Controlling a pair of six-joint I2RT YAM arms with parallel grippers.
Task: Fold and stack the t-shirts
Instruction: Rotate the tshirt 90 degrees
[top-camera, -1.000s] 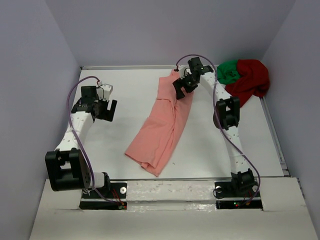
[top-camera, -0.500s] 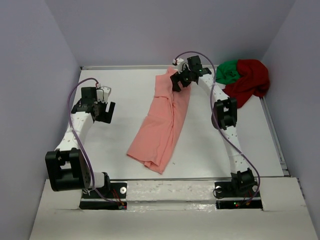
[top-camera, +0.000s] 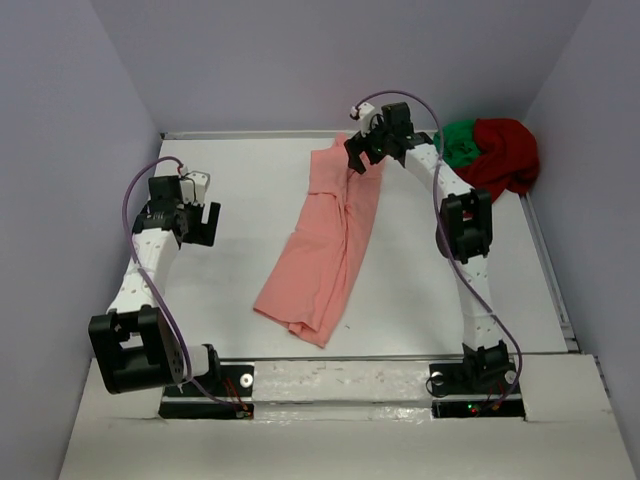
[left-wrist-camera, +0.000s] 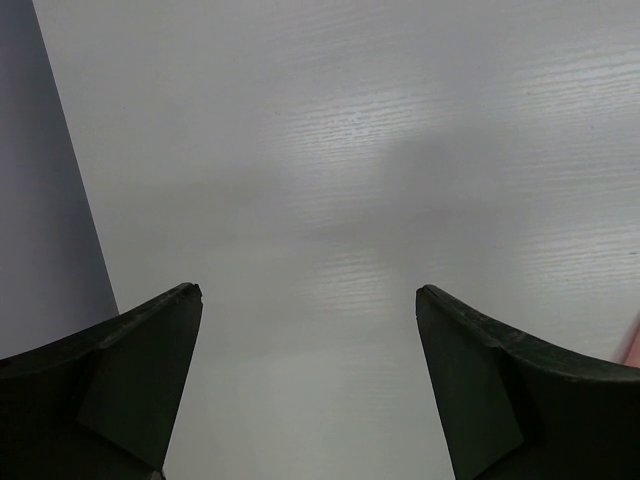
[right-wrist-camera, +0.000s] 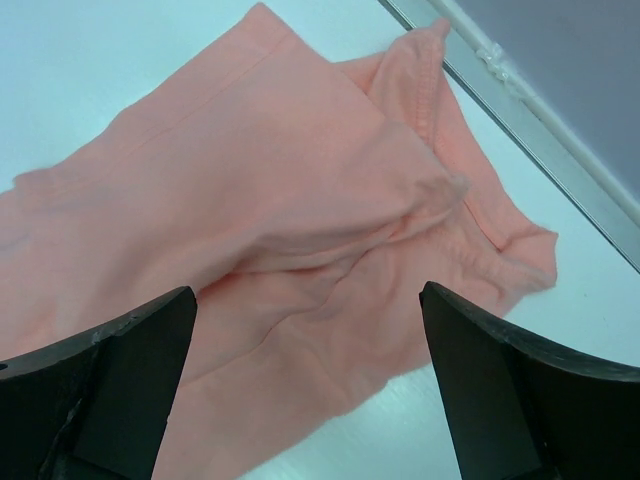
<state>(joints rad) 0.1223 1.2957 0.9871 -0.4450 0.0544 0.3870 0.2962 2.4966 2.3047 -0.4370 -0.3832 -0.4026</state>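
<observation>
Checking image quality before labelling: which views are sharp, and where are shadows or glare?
Top view: even light, pink shirt crisp. Left wrist view: soft grey shadow and faint sheen on the table. Right wrist view: shirt folds sharp, the fingers dark.

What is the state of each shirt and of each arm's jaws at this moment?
pink shirt, lying long on the table, wrinkled, loosely folded over, not neat
green shirt, crumpled in the far right corner, against the red shirt
red shirt, crumpled, unfolded, in the same heap
left jaws, open, empty, over the table
right jaws, open, empty, over the pink shirt's far end
</observation>
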